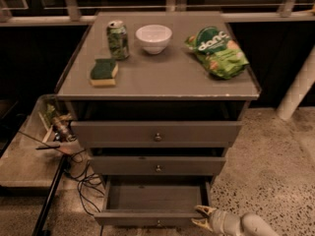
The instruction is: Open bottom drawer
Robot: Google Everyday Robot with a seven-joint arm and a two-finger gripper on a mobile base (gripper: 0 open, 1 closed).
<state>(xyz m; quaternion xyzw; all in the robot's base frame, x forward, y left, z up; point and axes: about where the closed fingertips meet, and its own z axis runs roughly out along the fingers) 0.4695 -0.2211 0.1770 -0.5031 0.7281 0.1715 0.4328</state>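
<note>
Camera view has the bottom drawer [155, 199] at 6 o'clock, under the desk [162, 77], with its tray showing. Isn't that open enough?

Mostly, I'd say, though there may be more travel in it. The claw [201, 217] sits at 5 o'clock, at the right end of the drawer's front. Its fingers [203, 210] are spread apart, with nothing gripped that I can see. I can't tell whether they touch the front.

So how should it finish?

Pulling from a corner could skew the tray on its runners. I'd go to the knob [158, 223] at the middle of the front, close on it, and draw straight toward 6 o'clock, level and slow.

And the middle drawer [157, 165]?

It's slightly open, just above. Keep the claw low so it doesn't snag that one. Mind the cables [81, 181] at 8 o'clock too, since they hang near the drawer's left side.
</note>
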